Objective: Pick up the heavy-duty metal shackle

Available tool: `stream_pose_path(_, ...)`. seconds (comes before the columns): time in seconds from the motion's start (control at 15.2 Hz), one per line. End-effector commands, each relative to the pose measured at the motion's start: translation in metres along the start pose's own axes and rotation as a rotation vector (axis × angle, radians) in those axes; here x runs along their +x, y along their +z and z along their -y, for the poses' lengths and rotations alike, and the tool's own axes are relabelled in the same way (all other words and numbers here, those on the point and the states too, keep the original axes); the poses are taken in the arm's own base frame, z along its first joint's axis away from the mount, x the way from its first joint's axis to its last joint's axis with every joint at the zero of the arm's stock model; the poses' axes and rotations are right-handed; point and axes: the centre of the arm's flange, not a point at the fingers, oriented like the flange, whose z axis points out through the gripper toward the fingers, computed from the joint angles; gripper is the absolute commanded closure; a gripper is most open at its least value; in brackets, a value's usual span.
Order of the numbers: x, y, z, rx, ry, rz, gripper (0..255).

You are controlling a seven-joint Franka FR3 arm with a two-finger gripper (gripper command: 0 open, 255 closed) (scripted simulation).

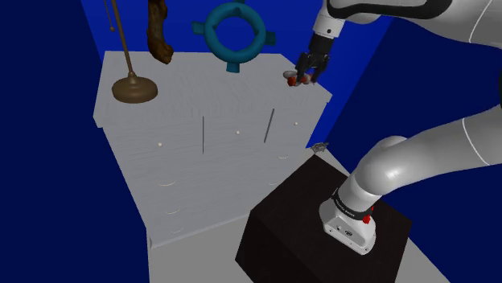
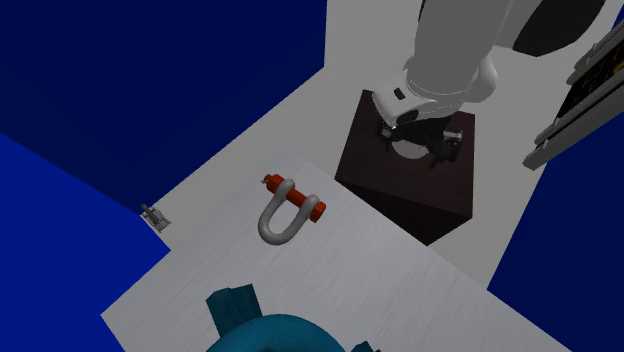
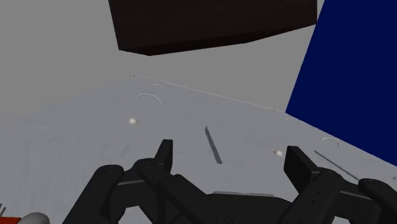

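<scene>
The shackle [image 2: 283, 213] has a silver U-shaped bow and a red pin. It lies flat on the pale dresser top [image 2: 330, 290], near the corner facing the stand. In the shoulder view my gripper [image 1: 306, 78] only overlaps the shackle [image 1: 292, 78]; it is well short of it, out past the dresser's edge on the stand side and higher up. In the wrist view the gripper [image 3: 232, 162] is open, its black fingers [image 3: 164, 154] well apart with nothing between them. A red and silver bit of the shackle [image 3: 30, 218] shows off to one side of the fingers, outside the gap.
On the dresser also stand a brass lamp base [image 1: 134, 88], a blue ring-shaped object [image 1: 233, 34] and a brown carved piece [image 1: 158, 32]. The dark stand box [image 1: 322, 217] sits close to the dresser's front. A small grey metal piece [image 2: 153, 216] sits by the blue wall.
</scene>
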Motion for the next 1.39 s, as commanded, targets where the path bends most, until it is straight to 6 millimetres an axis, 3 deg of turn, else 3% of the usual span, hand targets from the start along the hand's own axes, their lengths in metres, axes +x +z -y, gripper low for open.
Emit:
stream_pose_path(0.0, 0.021, 0.002, -0.015, -0.010, 0.013, 0.011, 0)
stream_pose_path(1.32, 0.209, 0.015, -0.202, -0.100, 0.142, 0.110, 0)
